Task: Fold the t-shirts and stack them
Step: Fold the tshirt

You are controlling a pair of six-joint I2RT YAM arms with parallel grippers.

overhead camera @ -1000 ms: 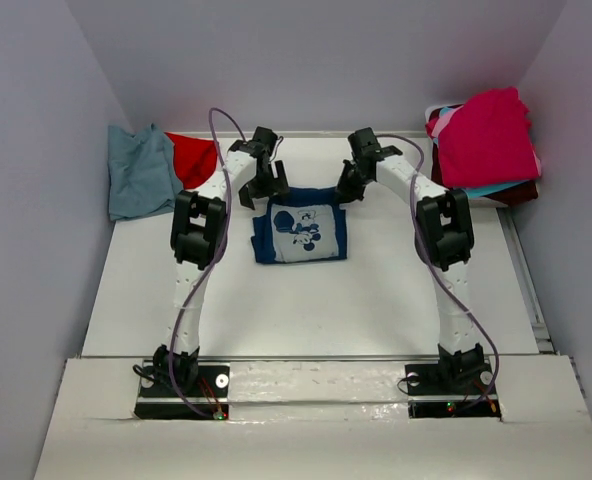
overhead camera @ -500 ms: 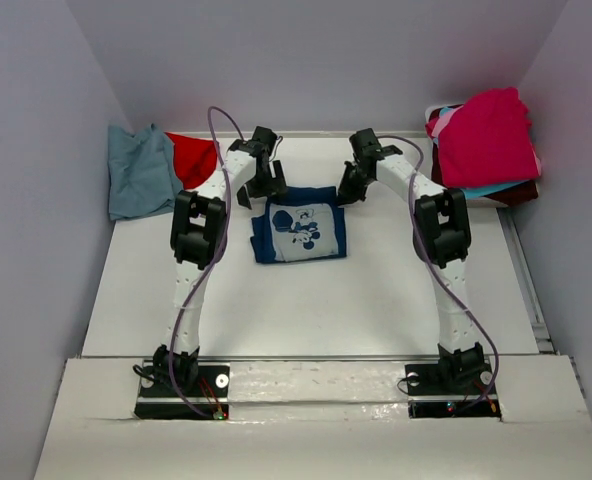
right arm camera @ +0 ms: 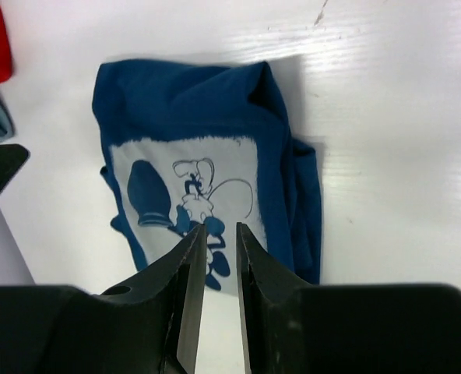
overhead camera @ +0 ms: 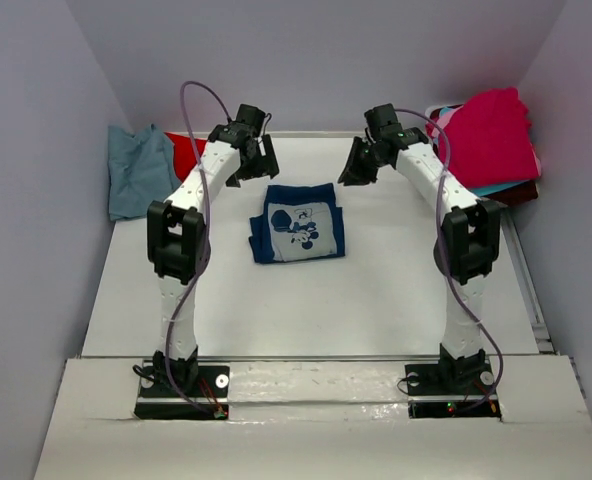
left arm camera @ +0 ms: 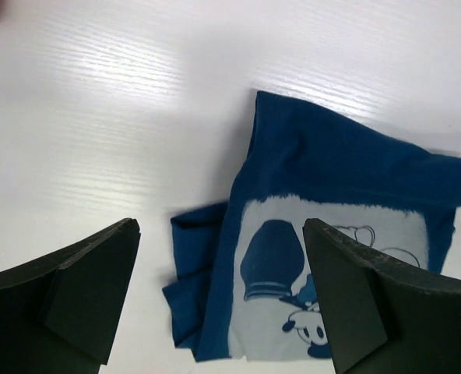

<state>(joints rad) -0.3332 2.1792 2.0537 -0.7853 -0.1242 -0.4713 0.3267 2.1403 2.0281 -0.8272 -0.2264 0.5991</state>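
A folded navy t-shirt (overhead camera: pixel 298 222) with a white cartoon-mouse print lies flat mid-table, also seen in the left wrist view (left arm camera: pixel 332 179) and the right wrist view (right arm camera: pixel 207 109). My left gripper (overhead camera: pixel 256 160) hovers above its far left corner, wide open (left arm camera: pixel 220 234) and empty. Above the far right corner hangs my right gripper (overhead camera: pixel 356 168); its jaws (right arm camera: pixel 220 227) stand a narrow gap apart with nothing between them. Neither gripper touches the cloth.
A dusty blue-grey t-shirt (overhead camera: pixel 141 172) and a red one (overhead camera: pixel 194 155) lie at the far left. At the far right sits a pile with a magenta t-shirt (overhead camera: pixel 488 135) on top, and turquoise (overhead camera: pixel 491 188) and maroon (overhead camera: pixel 521 192) edges below.
Both grippers have risen and drawn back from the navy t-shirt's far edge. The right jaws, shut a second ago, have parted slightly. The shirt lies slightly flatter.
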